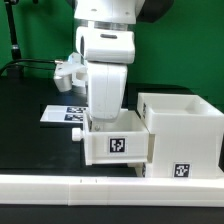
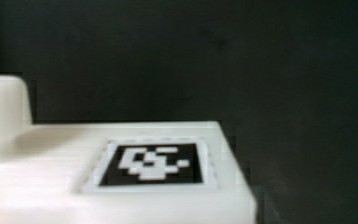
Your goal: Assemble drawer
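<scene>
A small tray (image 1: 112,140) of the drawer is held above the black table (image 1: 25,110), near the front edge, just behind the long white rail (image 1: 60,185). Its tagged face looks toward the camera in the exterior view, and a round knob (image 1: 78,134) sticks out of its side toward the exterior view's left. The tray's other end meets the housing (image 1: 185,135) and appears to enter its side, though the joint cannot be made out clearly; the tray's long axis seems to run across the exterior view, along the rail.

The housing stands at the exterior view's right, larger and boxy, its hollow open upward; nothing can be seen inside it. A tag (image 1: 181,170) sits low on its front face.

The arm comes straight down over the tray, and its white body hides part of the tray's open top and inside. The gripper (image 1: 105,112) is right at the tray, but its fingers are hidden, so whether it is open or closed cannot be told.

The wrist view is blurred: a white surface with a tag (image 2: 153,163) lies close below, against the dark table.

Behind the arm, the marker board (image 1: 62,114) lies flat on the table.
</scene>
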`<action>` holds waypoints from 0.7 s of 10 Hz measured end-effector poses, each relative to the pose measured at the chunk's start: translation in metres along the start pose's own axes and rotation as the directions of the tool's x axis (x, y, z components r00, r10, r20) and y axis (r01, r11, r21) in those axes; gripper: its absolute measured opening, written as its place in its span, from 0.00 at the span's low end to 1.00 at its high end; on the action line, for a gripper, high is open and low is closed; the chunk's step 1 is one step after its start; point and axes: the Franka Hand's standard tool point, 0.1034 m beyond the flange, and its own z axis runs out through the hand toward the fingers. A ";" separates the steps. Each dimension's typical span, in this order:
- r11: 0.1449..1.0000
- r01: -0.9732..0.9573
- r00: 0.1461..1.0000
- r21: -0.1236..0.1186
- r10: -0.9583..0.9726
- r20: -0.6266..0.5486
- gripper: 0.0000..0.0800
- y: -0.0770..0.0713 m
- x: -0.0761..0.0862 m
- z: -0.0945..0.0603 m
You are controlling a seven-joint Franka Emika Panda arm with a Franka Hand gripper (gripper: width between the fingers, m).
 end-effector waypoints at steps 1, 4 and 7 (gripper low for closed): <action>1.000 -0.006 1.000 0.000 0.006 -0.002 0.06 0.001 0.003 0.001; 1.000 -0.024 1.000 -0.001 0.024 -0.003 0.06 0.002 0.009 0.000; 1.000 -0.031 1.000 -0.002 0.031 -0.003 0.06 0.002 0.008 0.001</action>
